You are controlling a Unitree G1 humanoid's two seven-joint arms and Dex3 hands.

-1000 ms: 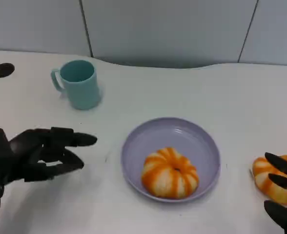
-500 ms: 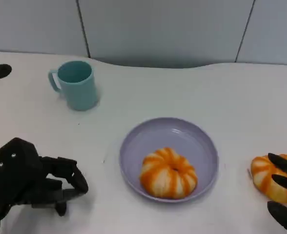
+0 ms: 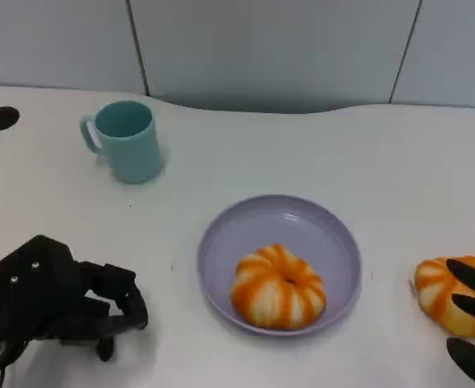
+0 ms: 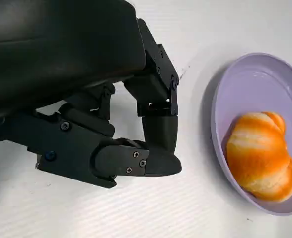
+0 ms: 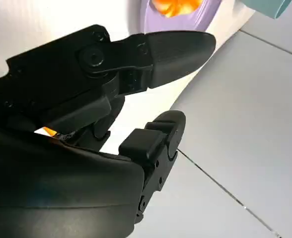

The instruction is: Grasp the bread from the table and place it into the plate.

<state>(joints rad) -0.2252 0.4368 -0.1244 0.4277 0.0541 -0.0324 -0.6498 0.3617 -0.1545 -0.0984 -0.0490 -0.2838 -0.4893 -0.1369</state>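
Table (image 3: 318, 145) is carrying everything, and the plate (image 3: 254, 222) near its front edge is already cradling one bread (image 3: 279, 287), so that piece looks delivered. Left hand (image 3: 56, 303), near the front-left corner, is curling its fingers in on nothing, probably idling. Second bread (image 3: 441, 293) is lying off the plate toward the right edge, with the right hand (image 3: 473, 319) spreading its fingers over it, likely lining up a grasp rather than gripping.

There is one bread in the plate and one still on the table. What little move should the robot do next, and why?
Probably close the right robot hand around the bread on the table. Its fingers already lie over that bread at the plate's right, apart from the rim. The purple plate holds another bread with bare room left. The left robot hand sits curled, holding nothing.
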